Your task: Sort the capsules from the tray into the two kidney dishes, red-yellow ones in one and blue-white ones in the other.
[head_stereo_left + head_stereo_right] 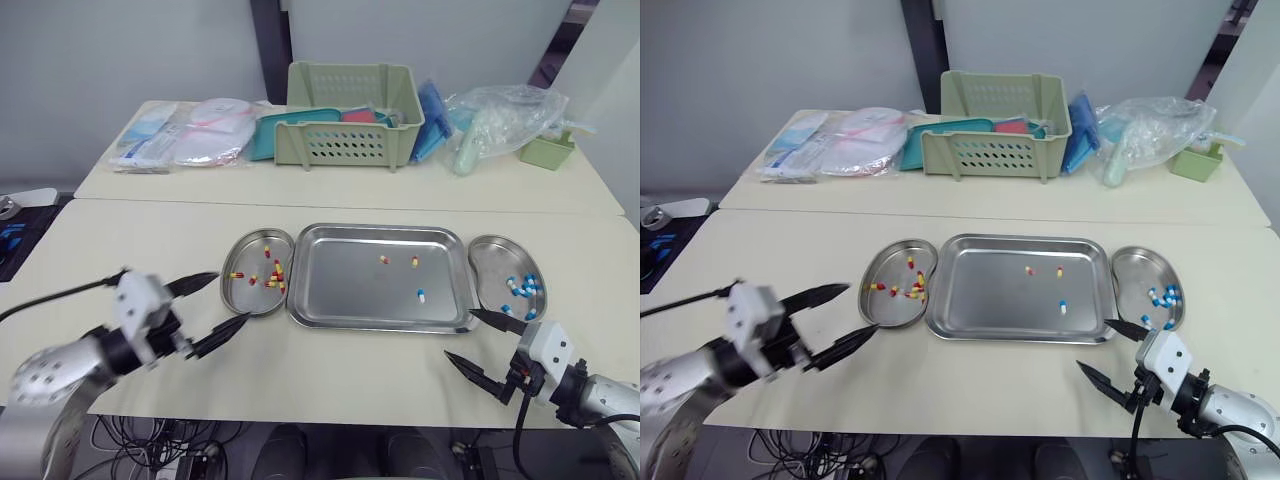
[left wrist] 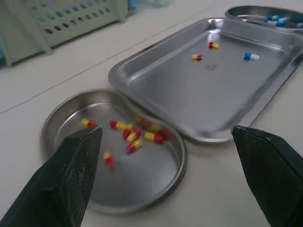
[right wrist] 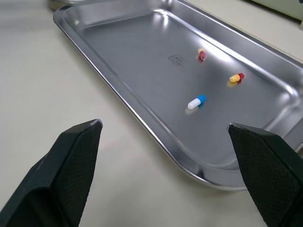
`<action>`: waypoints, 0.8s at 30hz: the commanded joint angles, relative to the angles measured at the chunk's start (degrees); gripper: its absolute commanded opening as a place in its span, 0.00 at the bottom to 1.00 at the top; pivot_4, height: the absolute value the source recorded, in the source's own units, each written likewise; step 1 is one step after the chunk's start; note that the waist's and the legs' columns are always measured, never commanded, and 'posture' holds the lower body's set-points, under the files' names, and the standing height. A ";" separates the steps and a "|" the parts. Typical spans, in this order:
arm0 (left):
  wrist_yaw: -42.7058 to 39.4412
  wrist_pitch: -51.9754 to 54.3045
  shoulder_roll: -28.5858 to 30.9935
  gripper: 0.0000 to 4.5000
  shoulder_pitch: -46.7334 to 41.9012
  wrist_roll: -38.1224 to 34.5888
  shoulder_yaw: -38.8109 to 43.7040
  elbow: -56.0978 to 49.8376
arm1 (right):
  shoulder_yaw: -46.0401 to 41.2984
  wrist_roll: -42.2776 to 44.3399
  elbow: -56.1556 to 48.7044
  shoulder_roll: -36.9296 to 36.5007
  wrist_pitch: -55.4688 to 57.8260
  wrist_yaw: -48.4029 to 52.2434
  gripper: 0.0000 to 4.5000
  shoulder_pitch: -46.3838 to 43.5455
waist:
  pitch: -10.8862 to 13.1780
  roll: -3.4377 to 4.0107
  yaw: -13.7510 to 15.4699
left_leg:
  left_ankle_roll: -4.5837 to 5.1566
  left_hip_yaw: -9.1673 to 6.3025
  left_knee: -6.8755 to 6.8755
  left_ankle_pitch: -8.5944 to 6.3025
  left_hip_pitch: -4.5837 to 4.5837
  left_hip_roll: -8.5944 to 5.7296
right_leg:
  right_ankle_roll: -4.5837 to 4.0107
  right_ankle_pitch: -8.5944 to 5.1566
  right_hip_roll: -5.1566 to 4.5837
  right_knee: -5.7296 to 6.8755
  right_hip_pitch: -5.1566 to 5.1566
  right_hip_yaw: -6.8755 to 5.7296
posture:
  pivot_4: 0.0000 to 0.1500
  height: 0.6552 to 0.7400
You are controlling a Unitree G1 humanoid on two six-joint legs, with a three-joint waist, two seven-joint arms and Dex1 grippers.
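Left claw [image 1: 233, 296], open and empty at lower left, hovered by the left kidney dish [image 1: 250, 298] and could nudge it. Mid-frame, three capsules [image 1: 384, 260] lay in the tray [image 1: 345, 290]; the open right claw [image 1: 458, 333], lower right, might skid the blue-white capsule [image 1: 421, 295] away.

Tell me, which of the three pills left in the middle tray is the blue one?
The blue-white capsule, lying alone nearest the robot, toward the right side of the tray. The two red-yellow capsules sit farther back.
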 commanded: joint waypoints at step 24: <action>18.52 11.45 -31.69 1.00 -44.78 23.10 -32.98 36.69 | 2.88 -1.88 -2.02 5.02 -4.89 -6.96 0.99 5.27 | 0.00 0.00 -0.12 | -0.01 -0.01 0.10 0.02 -0.05 -0.05 | 0.01 0.00 0.01 0.05 -0.03 0.00 | 1.00 1.00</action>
